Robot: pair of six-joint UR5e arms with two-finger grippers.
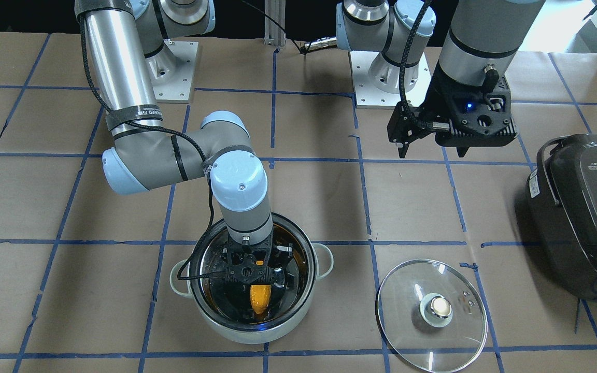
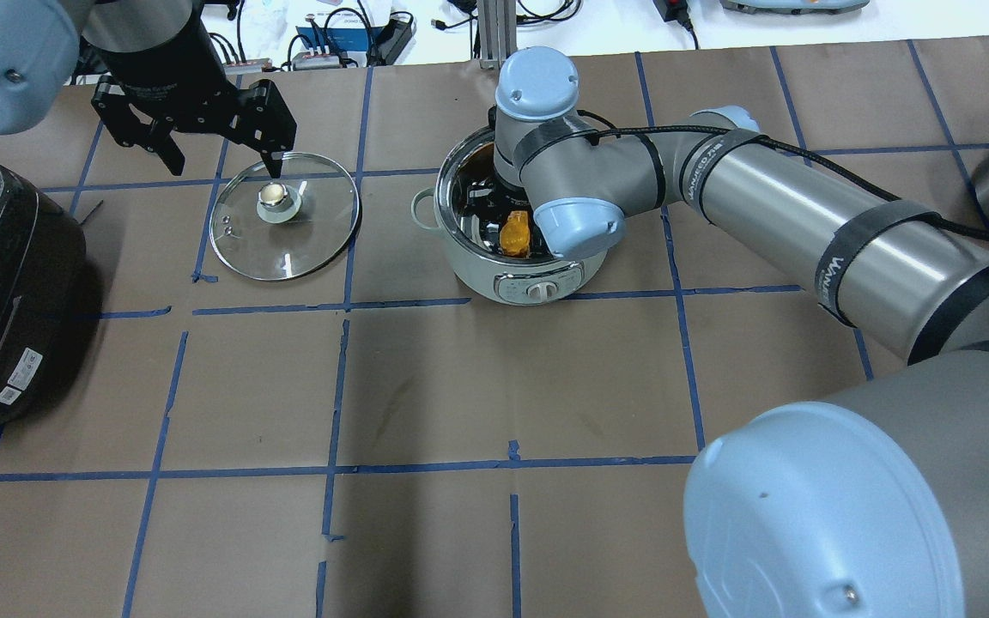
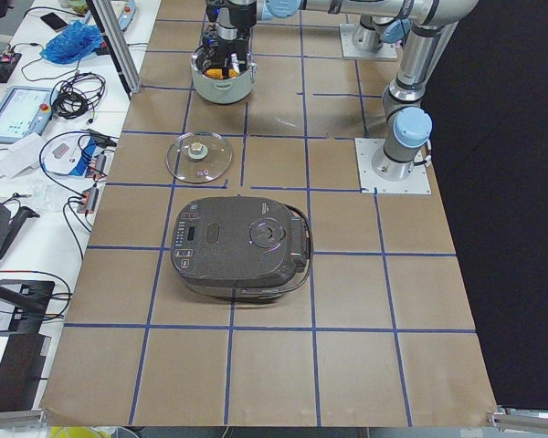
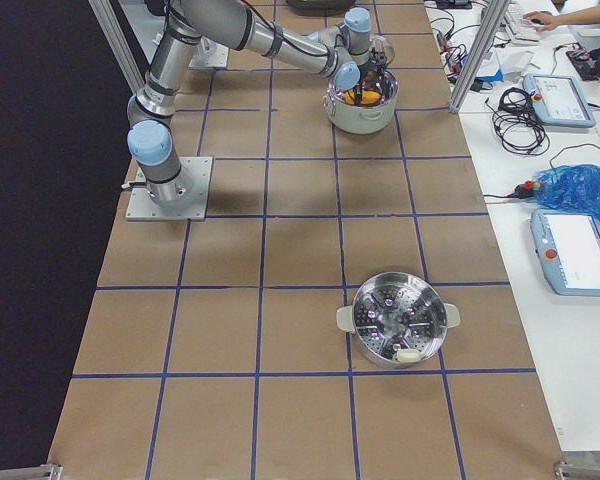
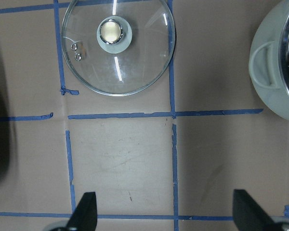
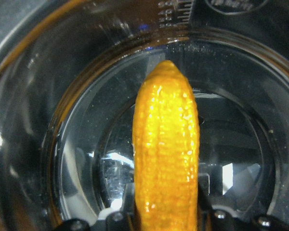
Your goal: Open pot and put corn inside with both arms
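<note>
One move remains, we judge: our right gripper (image 1: pixel 255 277), clamped on corn (image 1: pixel 259 300) inside the pot (image 1: pixel 236 336), must release; left gripper (image 1: pixel 431 151) hangs spread.

A: We see bright, even overhead light, with white glare streaks on the glass lid (image 5: pixel 116 45) ahead of the left gripper (image 5: pixel 164 206).
B: Our right wrist view is dim. The pot (image 6: pixel 33 144) wall around the right gripper (image 6: pixel 166 217) smears out of focus, and the corn (image 6: pixel 166 159) in its grip glares hot.
</note>
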